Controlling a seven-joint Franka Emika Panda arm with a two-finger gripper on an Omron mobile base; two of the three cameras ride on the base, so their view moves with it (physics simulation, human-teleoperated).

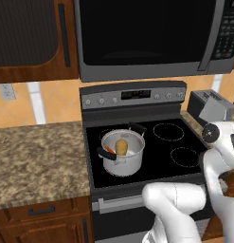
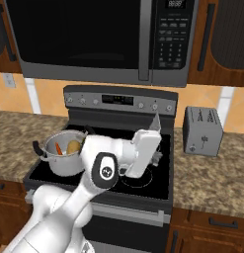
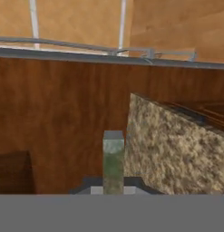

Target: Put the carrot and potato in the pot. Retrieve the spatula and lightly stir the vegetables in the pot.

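The pot (image 1: 121,154) stands on the stove (image 1: 184,137) — carrot (image 1: 110,150) and potato (image 1: 121,146) lie inside; the gripper (image 3: 113,188) is closed on a flat grey-green blade (image 3: 113,158), likely the spatula.

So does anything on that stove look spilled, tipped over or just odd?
Nothing stands out. The pot stands upright on the stove, with the potato and the carrot inside it. The toaster sits squarely on the counter. No spills show.
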